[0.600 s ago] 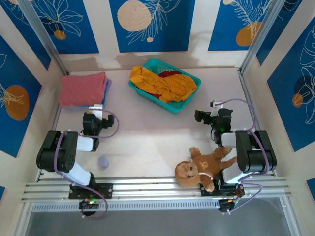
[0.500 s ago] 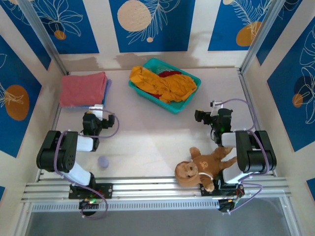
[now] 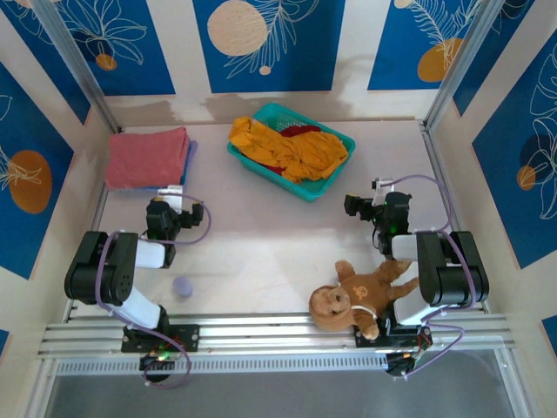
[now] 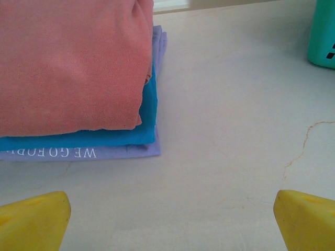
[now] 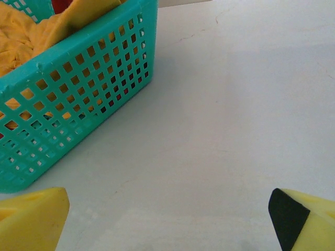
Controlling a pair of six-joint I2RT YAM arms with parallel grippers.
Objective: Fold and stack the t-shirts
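Stack, far-left of the table (image 3: 278, 235): the salmon-pink t-shirt (image 4: 68, 63) lies folded on top, a soft knit with a rounded fold edge. The left wrist view separates the layers under it: the blue t-shirt (image 4: 84, 139) as a thin flat band, then a lavender cloth (image 4: 115, 151) with white lettering along its edge. From the top camera the stack reads as one pink rectangle with a lavender sliver on its right side.

Teal basket (image 5: 78, 94): rigid plastic with a square mesh wall, set at an angle at far centre. The mustard-orange t-shirt (image 3: 291, 150) is crumpled inside and heaped above the rim. The dark red t-shirt (image 3: 299, 130) shows in small patches under it.

Left gripper (image 4: 168, 222): yellow fingers spread wide, nothing between them, low over bare table just short of the stack. Right gripper (image 5: 170, 219): fingers equally wide apart and empty, near the basket's wall, one pad black-faced.

The top view adds a brown plush teddy (image 3: 357, 296) lying against the right arm's base, and a small lavender round object (image 3: 182, 286) by the left arm.
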